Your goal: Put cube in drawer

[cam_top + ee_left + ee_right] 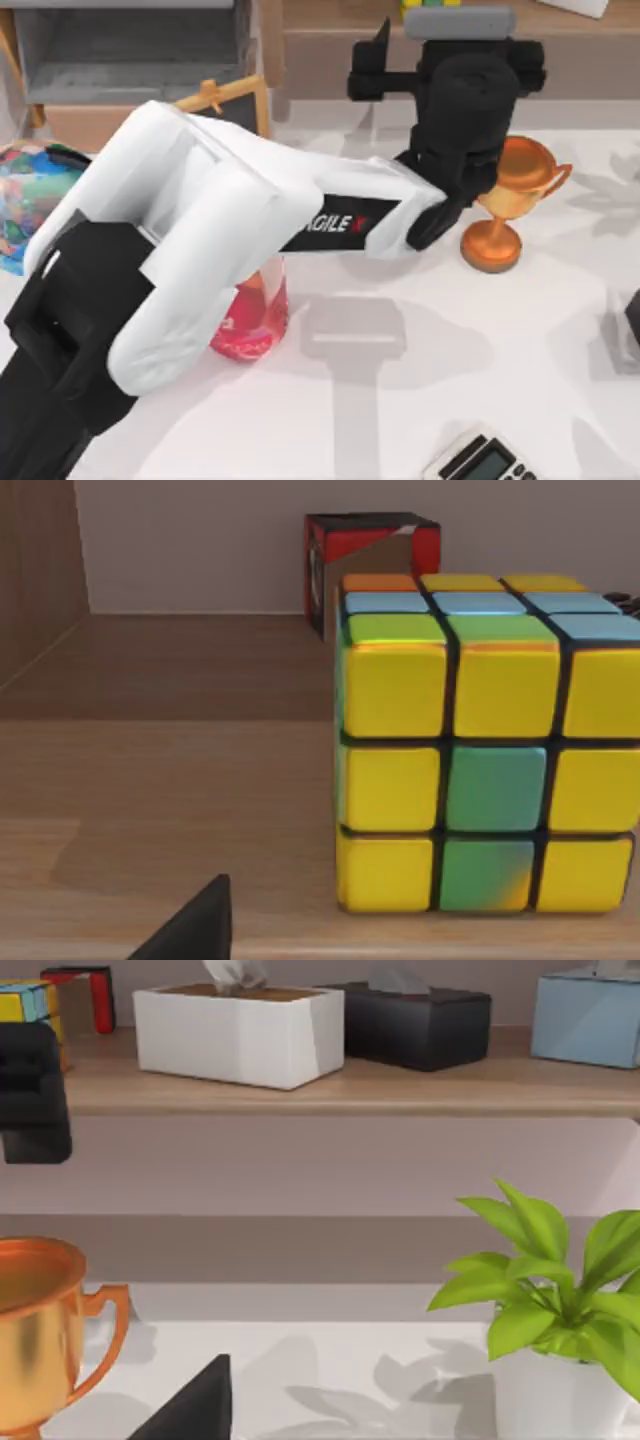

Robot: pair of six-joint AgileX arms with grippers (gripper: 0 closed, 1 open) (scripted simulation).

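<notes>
Left arm: the white and black AgileX arm (pixel 200 230) lies closest under the top camera, reaching from the lower left across the table to the far edge.
Left gripper: its black wrist and gripper (pixel 455 70) are up at the brown wooden shelf (pixel 330 50) at the back of the table; one dark finger (pixel 195 925) shows in the left wrist view, low beside the cube and apart from it. How far the fingers stand open I cannot tell; nothing appears to be held.
Cube: the cube (pixel 485 745) sits upright on the shelf board, its yellow and green face toward the left wrist camera. It also appears at the shelf's end in the right wrist view (pixel 25 1005).
Red and black box: a box (pixel 370 565) stands on the shelf just behind the cube.
Drawer: the grey-lined drawer (pixel 130 50) with tan front is at the table's far left, well apart from the cube.
Right arm: off to the right; one dark finger (pixel 195 1405) shows in its wrist view, opening cannot be told.
Trophy: a copper cup (pixel 505 200) stands on the table (pixel 450 340) near the left gripper.
Shelf items: white tissue box (pixel 235 1030), black tissue box (pixel 415 1022), blue box (pixel 590 1015).
Plant: green leaves in a white pot (pixel 550 1300), right side.
Other: red flask (pixel 255 315) under the left arm; calculator (pixel 480 460) at the near edge.
</notes>
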